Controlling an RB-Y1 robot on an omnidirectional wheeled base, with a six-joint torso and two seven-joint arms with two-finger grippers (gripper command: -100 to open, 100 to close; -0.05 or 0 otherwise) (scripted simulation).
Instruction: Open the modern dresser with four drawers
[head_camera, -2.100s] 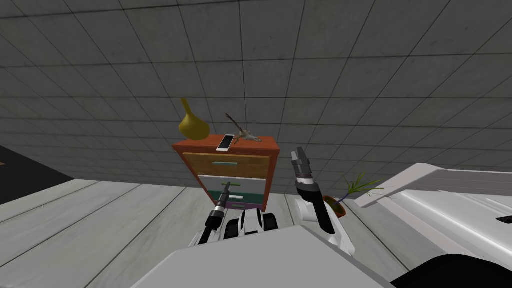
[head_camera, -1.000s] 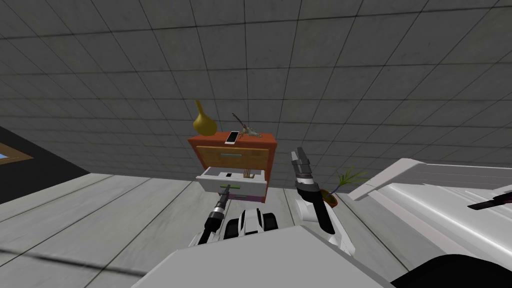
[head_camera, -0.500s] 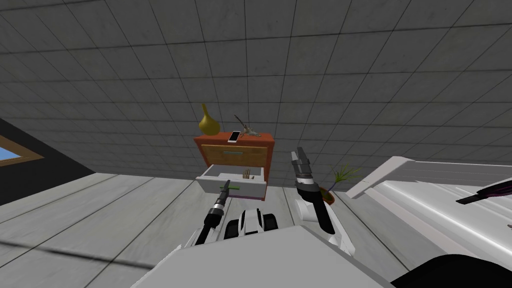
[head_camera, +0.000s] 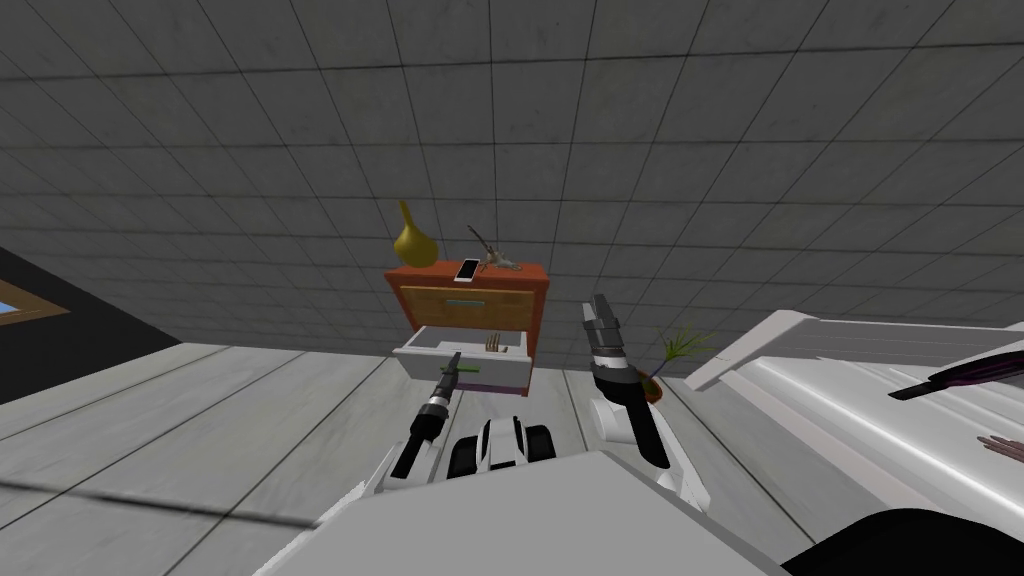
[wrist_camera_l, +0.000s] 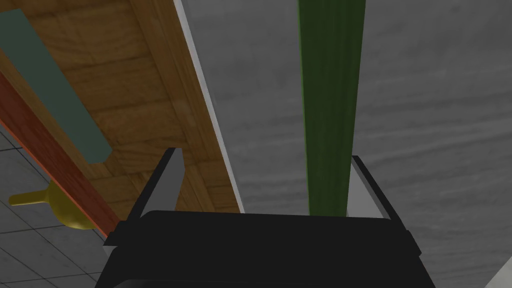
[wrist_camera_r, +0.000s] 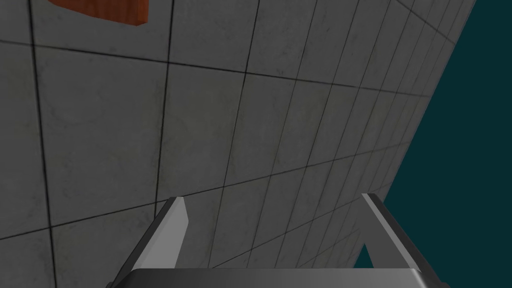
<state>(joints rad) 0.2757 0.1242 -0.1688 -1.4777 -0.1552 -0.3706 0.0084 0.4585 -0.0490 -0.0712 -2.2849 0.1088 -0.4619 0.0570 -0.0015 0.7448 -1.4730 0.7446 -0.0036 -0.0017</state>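
- Two light grey fingers (wrist_camera_l: 167, 182) of the left gripper (wrist_camera_l: 265, 154), spread wide and pinching nothing; between them a dark green bar handle (wrist_camera_l: 330, 100), well off centre, tight beside one finger and far from the other.
- Long axis of that bar handle: level across the drawer front in the head view, square to the line from finger to finger; likely to be caught across its thin side by a squeeze.
- Just behind the handle, the pale grey front of the second drawer (wrist_camera_l: 425, 100); in the head view, standing out from the orange-red dresser (head_camera: 537, 310) toward the robot, open top showing.
- Above it, the wood-fronted top drawer (wrist_camera_l: 135, 85) with a teal handle (wrist_camera_l: 50, 90), seemingly shut flush.
- For any further pull, probably straight back toward the robot, along the drawer's own run; the off-centre bar a possible cause of slip.
- Left gripper plainly the nearer; right gripper (head_camera: 598, 312) raised beside the dresser, well apart from every handle, fingers spread on nothing.
- On the dresser top, a yellow vase (head_camera: 412, 242), a phone (head_camera: 467, 269) and a twig-like ornament (head_camera: 495, 262); none near the handle.
- Hard to tell: whether the bar truly touches the near finger; handle ends cut off in the left wrist view; lower drawers mostly hidden behind the open one; a small brownish thing (head_camera: 493, 346) inside the drawer, too small to name.
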